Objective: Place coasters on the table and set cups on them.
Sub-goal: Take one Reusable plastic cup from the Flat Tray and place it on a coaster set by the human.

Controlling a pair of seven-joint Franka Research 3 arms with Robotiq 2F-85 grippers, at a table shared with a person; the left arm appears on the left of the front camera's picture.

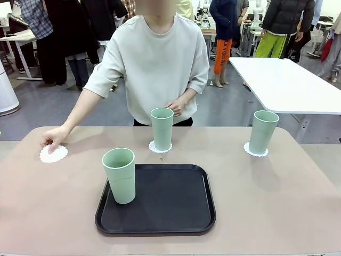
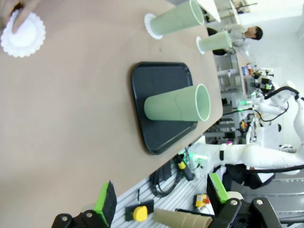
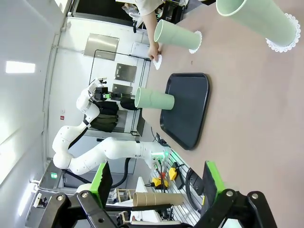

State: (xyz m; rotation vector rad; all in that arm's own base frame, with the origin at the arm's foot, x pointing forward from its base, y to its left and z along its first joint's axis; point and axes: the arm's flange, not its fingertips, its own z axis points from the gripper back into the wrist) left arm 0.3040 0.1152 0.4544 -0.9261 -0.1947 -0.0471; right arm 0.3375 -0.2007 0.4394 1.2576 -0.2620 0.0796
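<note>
While left claw (image 2: 161,187), right claw (image 3: 157,170) gape apart, cups (image 1: 120,176) (image 1: 162,128) (image 1: 262,132) stand upright, mouths up.

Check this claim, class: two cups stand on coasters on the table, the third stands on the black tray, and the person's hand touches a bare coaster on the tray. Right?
One slip: the front view shows the bare coaster under the person's hand lying on the table, left of the black tray, not on it. The rest stands as stated.

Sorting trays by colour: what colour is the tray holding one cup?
Black; the tray shows best in the front view.
</note>
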